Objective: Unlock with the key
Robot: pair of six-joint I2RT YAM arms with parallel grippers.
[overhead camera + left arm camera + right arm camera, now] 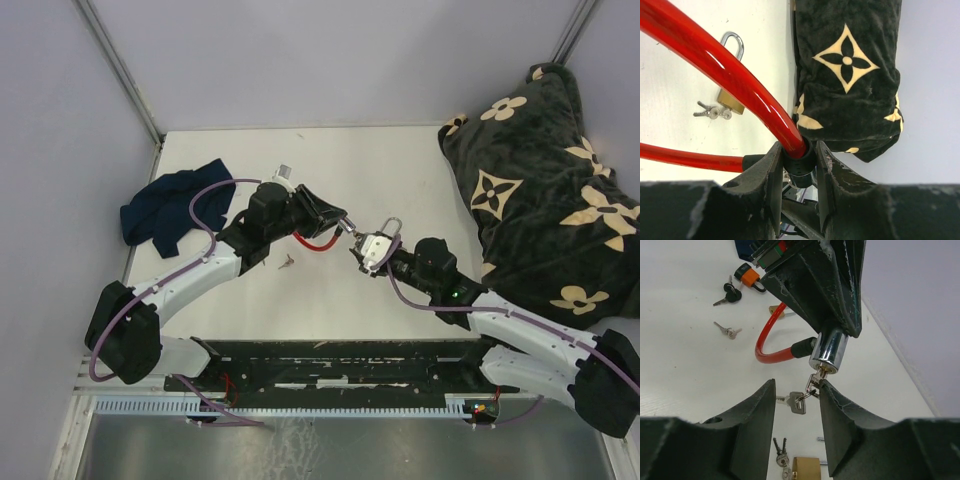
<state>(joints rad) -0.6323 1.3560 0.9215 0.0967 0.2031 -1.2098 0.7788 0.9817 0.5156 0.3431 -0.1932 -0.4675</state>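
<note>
My left gripper (pixel 338 222) (pixel 799 161) is shut on the red cable lock (pixel 735 75), its jaws clamped on the black collar just above the chrome cylinder (pixel 829 350). The cylinder hangs off the table with its keyhole facing my right gripper (pixel 797 384) (pixel 360 248). A key (pixel 815 381) sits in the keyhole, and a second key (pixel 798 403) dangles from its ring. The right jaws stand apart on either side of the inserted key. The right finger (pixel 840 405) touches the key's head, and the left finger is clear of it.
A brass padlock (pixel 391 230) (pixel 731 101) with small keys (pixel 710 113) lies below the right gripper. Loose keys (pixel 287 262), an orange padlock (pixel 748 276) and black-headed keys (pixel 730 292) lie on the table. A blue cloth (pixel 165 208) lies at left and a black patterned cushion (pixel 545 190) at right.
</note>
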